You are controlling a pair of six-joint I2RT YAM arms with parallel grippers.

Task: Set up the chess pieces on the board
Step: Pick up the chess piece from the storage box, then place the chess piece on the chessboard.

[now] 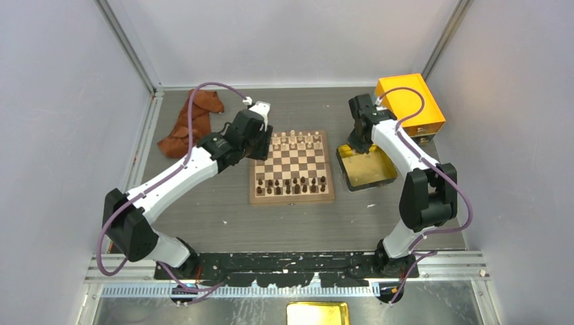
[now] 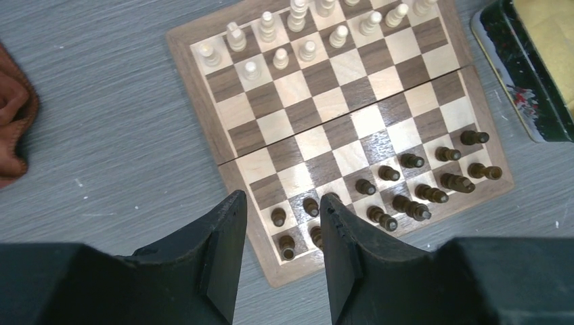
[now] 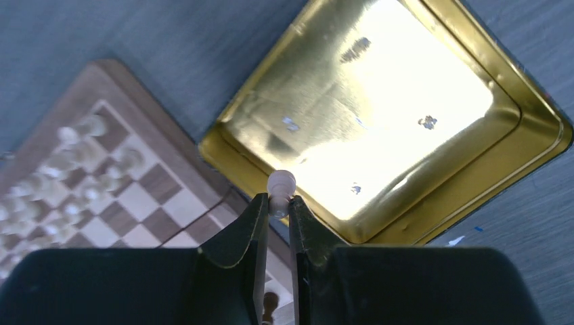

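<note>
The board (image 1: pixel 291 199) lies mid-table between my arms. Pale cream chess pieces (image 1: pixel 298 140) fill its far rows and dark brown ones (image 1: pixel 296 184) its near rows. The left wrist view shows the same board (image 2: pixel 204 101) with the cream pieces (image 2: pixel 298 27) at the top. My left gripper (image 2: pixel 282 196) hangs open and empty over the board's left edge, also seen from above (image 1: pixel 260 145). My right gripper (image 3: pixel 278 200) is shut on one cream piece (image 3: pixel 281 183), held above the tray's edge beside the board (image 3: pixel 145 196). From above, that gripper (image 1: pixel 355 145) sits right of the board.
A shallow golden tray (image 1: pixel 369 177) lies right of the board, its inside bare in the right wrist view (image 3: pixel 420 227). An orange-yellow box (image 1: pixel 409 101) stands at the back right. A brown cloth (image 1: pixel 189 125) lies back left. Grey walls enclose the table.
</note>
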